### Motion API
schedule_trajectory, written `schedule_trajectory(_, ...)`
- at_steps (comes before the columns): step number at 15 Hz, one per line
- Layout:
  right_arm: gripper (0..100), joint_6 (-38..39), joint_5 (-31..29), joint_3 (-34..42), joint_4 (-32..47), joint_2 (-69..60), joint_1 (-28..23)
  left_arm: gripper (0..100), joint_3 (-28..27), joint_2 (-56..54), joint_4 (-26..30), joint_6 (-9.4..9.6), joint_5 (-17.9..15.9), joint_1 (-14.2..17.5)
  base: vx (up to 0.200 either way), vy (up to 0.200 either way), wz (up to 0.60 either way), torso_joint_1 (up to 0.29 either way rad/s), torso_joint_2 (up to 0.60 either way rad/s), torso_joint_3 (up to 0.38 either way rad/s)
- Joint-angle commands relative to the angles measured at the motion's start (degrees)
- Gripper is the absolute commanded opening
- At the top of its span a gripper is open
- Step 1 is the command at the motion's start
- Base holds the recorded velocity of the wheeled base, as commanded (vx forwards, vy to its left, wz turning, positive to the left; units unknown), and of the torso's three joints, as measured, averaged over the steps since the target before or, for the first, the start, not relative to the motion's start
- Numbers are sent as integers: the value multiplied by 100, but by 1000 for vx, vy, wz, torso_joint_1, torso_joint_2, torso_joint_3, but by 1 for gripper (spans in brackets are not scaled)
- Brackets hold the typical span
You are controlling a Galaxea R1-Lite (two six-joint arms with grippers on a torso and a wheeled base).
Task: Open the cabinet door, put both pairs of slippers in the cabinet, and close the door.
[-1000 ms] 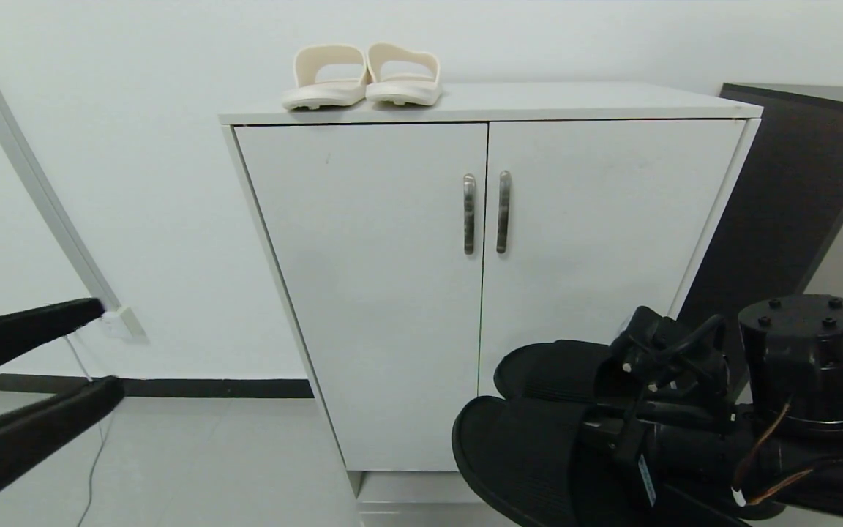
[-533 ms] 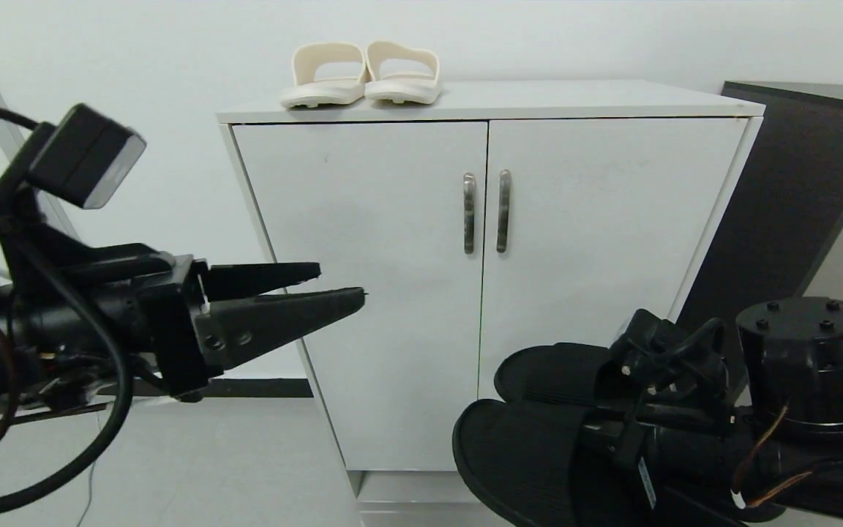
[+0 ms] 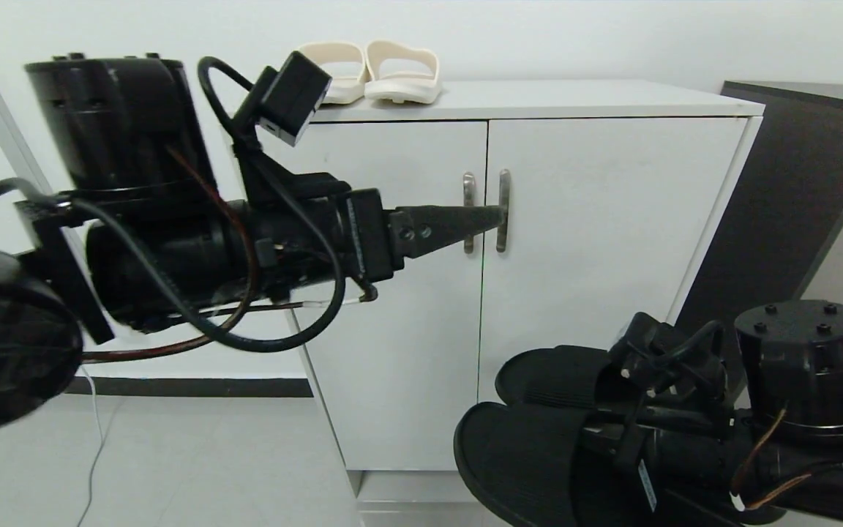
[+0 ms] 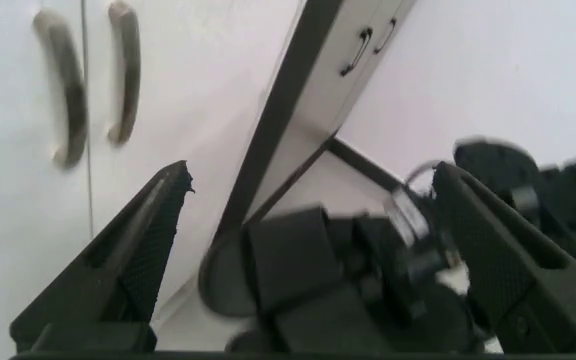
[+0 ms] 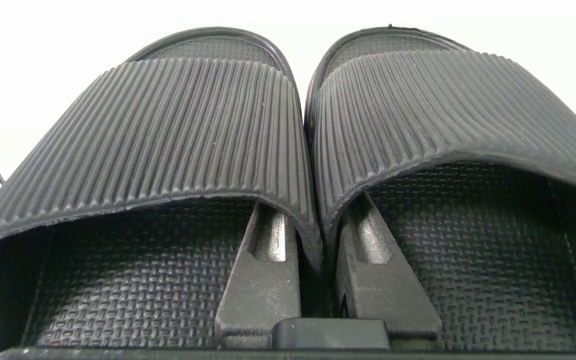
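The white cabinet [image 3: 392,307] has both doors shut, with two metal handles [image 3: 469,212] side by side at the middle seam. A cream pair of slippers [image 3: 370,69] sits on its top at the left. My left gripper [image 3: 493,217] is open and held out level, its tips in front of the right door's handle [image 3: 503,208] in the head view, but still short of it. In the left wrist view the handles [image 4: 63,95] lie beyond the spread fingers [image 4: 118,270]. My right gripper [image 5: 313,215] is shut on the black pair of slippers [image 3: 538,439], low in front of the right door.
A dark panel [image 3: 795,205] leans against the cabinet's right side. A black baseboard [image 3: 195,386] runs along the white wall at the left, and a thin cable [image 3: 96,454] hangs down to the grey floor there.
My left arm has risen from the lower left and stretched forward until its gripper was in front of the door handles. The right arm with the black slippers has stayed in place.
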Motion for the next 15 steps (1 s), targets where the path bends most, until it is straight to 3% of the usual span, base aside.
schedule_trajectory(1, 0, -2, 6, -3, -1, 76, 0, 100, -511, 818, -227, -114, -25, -145, 0, 0, 0, 0, 0, 0)
schedule_trajectory(3, 0, 7, 15, -3, -28, 120, -9, 100, -1012, 1240, -227, -307, -25, -233, 0, 0, 0, 0, 0, 0)
schedule_trajectory(8, 0, -2, 15, 94, -186, 120, -114, 100, -2137, 2207, -51, -316, 36, -224, 0, 0, 0, 0, 0, 0)
schedule_trajectory(15, 0, -2, 23, 94, -186, 129, -132, 100, -2392, 2277, 248, -316, 388, -74, 0, 0, 0, 0, 0, 0)
